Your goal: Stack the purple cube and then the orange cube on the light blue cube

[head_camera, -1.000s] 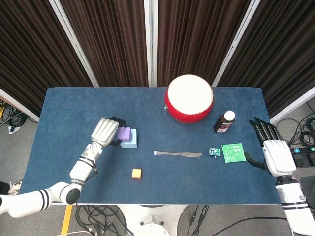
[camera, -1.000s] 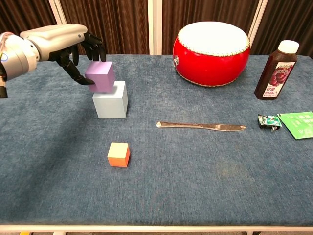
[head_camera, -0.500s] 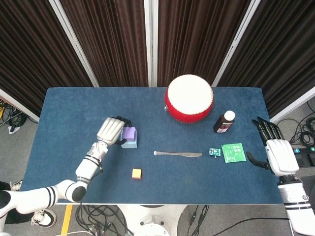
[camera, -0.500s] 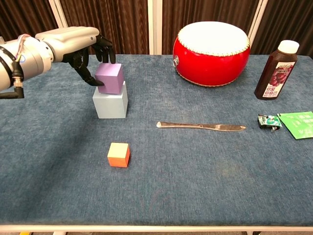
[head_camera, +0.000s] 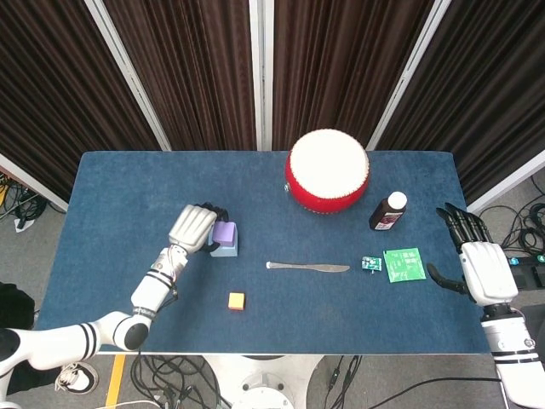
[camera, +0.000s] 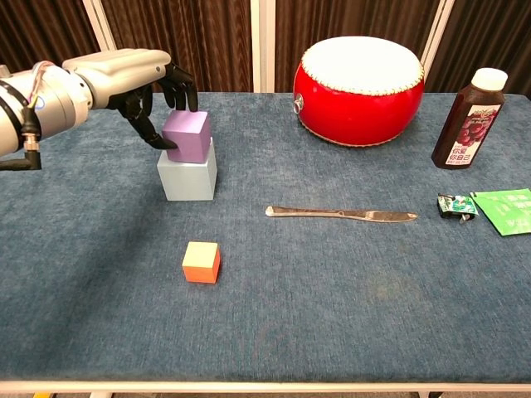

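Left hand (camera: 137, 79) pinching purple cube (camera: 186, 136) atop light blue cube (camera: 187, 173) — right hand (head_camera: 479, 264) spread

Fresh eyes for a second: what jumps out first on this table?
The big red drum at the back centre dominates. Next, the left hand holds the purple cube on top of the light blue cube at left, with the orange cube alone on the cloth in front.

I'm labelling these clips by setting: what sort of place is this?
Probably a robot lab or test cell: a blue-clothed table before dark pleated curtains, loose cables on the floor, unrelated props like a red drum.
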You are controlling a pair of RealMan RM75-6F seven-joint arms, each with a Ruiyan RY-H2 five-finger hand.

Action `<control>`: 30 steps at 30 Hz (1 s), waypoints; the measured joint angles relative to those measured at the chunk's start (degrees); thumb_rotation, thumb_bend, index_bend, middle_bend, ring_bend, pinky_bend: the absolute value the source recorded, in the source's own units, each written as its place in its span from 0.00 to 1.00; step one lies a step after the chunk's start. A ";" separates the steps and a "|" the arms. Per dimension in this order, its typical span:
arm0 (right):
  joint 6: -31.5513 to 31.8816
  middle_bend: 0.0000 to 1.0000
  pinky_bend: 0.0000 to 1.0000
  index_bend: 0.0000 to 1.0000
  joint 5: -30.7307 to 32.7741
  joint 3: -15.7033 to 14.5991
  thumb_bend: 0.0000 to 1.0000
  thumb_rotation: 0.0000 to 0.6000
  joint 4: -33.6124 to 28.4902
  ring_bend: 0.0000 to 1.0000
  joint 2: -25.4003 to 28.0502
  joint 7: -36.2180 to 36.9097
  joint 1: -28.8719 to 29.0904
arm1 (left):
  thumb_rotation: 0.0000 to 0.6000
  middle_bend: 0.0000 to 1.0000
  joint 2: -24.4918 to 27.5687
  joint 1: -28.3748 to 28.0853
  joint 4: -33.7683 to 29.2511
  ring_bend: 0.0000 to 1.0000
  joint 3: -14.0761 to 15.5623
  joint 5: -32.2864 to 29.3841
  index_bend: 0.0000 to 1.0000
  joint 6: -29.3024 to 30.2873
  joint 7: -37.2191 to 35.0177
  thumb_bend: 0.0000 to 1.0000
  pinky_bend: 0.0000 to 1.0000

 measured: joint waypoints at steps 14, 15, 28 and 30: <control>-0.26 0.00 0.00 0.00 0.49 -0.01 0.22 1.00 -0.10 0.00 -0.39 -1.08 0.25 | 1.00 0.59 0.47 -0.04 0.86 0.37 0.64 -0.09 0.49 -0.09 -1.36 0.28 0.49; -0.28 0.00 0.00 0.00 0.44 -0.04 0.22 1.00 -0.10 0.00 -0.39 -1.11 0.25 | 1.00 0.59 0.47 -0.04 0.92 0.37 0.64 -0.16 0.49 -0.09 -1.43 0.28 0.49; -0.34 0.00 0.00 0.00 0.70 0.06 0.22 1.00 -0.15 0.00 -0.38 -1.08 0.32 | 1.00 0.51 0.28 -0.22 1.39 0.37 1.35 -0.43 0.42 -0.91 -2.05 0.26 0.48; -0.42 0.00 0.00 0.00 0.76 0.07 0.22 1.00 -0.18 0.00 -0.36 -1.06 0.36 | 1.00 0.51 0.05 -0.24 1.66 0.37 1.36 -0.45 0.41 -0.91 -2.24 0.26 0.47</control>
